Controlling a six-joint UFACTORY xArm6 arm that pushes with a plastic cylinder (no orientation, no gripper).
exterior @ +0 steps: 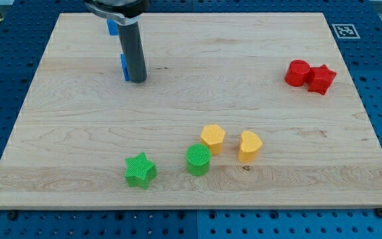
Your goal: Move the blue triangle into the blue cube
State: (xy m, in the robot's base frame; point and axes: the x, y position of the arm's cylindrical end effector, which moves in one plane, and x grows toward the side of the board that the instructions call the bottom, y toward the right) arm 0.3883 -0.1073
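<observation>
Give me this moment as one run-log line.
my tip at board's upper left | blue block touching rod's left side, mostly hidden | second blue block behind arm near top edge | shapes unclear | blues still apart

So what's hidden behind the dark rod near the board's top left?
Two blue pieces peek out at the rod's left edge: one near its top, one lower beside my tip. The rod covers most of both, so their shapes cannot be told.

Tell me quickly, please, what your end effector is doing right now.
My tip: a bare rod with no jaws, holding nothing, resting against the right side of a mostly hidden blue block; a second blue block lies above.
</observation>
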